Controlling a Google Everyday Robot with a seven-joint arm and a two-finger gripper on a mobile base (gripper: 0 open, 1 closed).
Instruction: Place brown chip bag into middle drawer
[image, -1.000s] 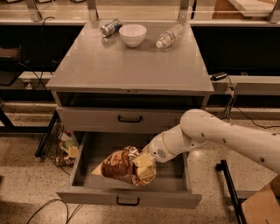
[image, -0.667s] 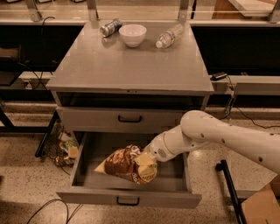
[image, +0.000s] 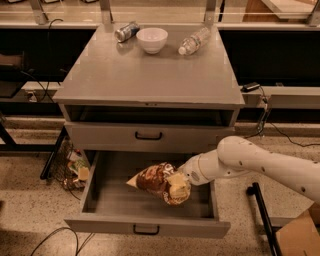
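The brown chip bag (image: 154, 179), dark brown with yellow ends, hangs tilted inside the open middle drawer (image: 147, 226), just above its floor. My gripper (image: 178, 186) is at the bag's right end, inside the drawer, and is shut on the bag. The white arm reaches in from the right. The drawer is pulled out, with its black bar handle at the front. The upper drawer front (image: 148, 135) is closed.
On the cabinet top (image: 145, 75) stand a white bowl (image: 152, 39), a small silver can (image: 126, 31) and a clear plastic bottle (image: 194, 40) lying down. A wire basket with clutter (image: 70, 167) sits at the left of the cabinet. A cardboard box (image: 300, 235) is at the lower right.
The bag and my gripper have shifted a little to the right and farther back in the drawer. The arm has dropped slightly.
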